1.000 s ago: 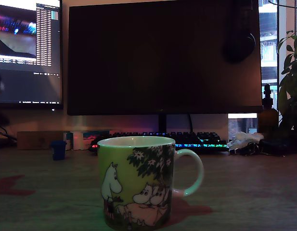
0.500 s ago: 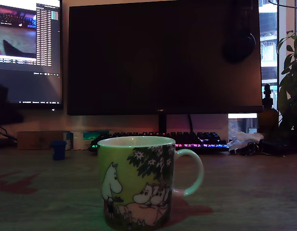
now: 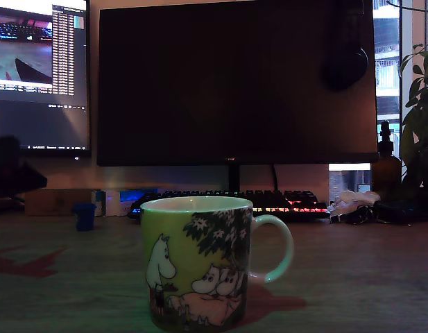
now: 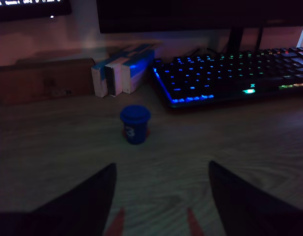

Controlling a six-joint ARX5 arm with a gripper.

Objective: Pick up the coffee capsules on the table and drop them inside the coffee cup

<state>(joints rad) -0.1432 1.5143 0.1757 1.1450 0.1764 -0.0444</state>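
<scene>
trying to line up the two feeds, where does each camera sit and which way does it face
Exterior view: low on the table, just behind the coffee cup, facing the monitors; a dark blurred part, probably the arm, at its left edge.
Wrist view: on the arm, looking forward and down between its open fingers at the blue capsule.
Shared: blue capsule, keyboard, cardboard box.

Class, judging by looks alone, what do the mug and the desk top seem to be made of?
Mug: likely glazed ceramic, given its glossy printed wall and the highlight on its rim. Desk top: wood or wood-look laminate with a matt finish, since faint grain lines show; which one cannot be told.
</scene>
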